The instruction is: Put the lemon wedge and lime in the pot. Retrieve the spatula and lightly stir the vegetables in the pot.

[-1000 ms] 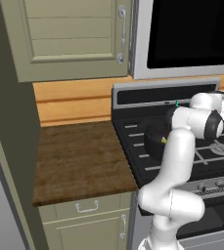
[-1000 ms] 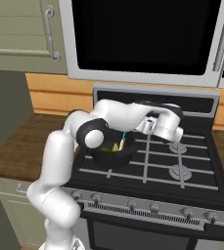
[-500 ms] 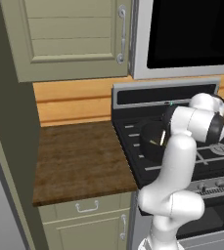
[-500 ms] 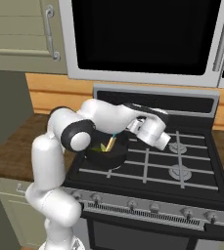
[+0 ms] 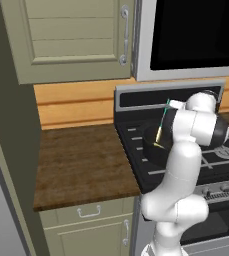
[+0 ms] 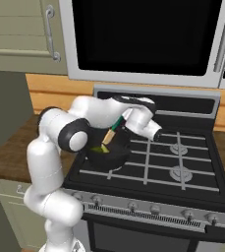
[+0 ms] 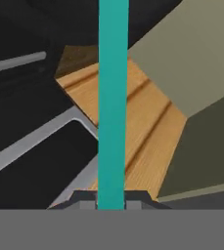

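Gripper: your gripper sat above the pot, with the arm bent over from the left side of the stove. Its fingers were closed on the teal handle of the spatula, one dark tip on either side of it in the hand view.
Spatula: you held it tilted, handle up toward the hand and tan blade down inside the pot. From the left base view you could see the thin handle running down from the hand to the blade at the pot's rim.
Pot: the pot stood on the front left burner of the stove, dark and round, just below your hand. In the left base view the pot was partly hidden behind the arm.
Lemon wedge: a small pale yellow piece lay inside the pot, right at the blade's tip; you could not tell whether the two touched.
Lime: a bit of green showed in the pot just beside the yellow piece, toward the pot's left wall.
Counter: the dark wooden counter lay to the left of the stove, under the pale green cabinet.
Above the stove: the black-fronted microwave hung over your work.
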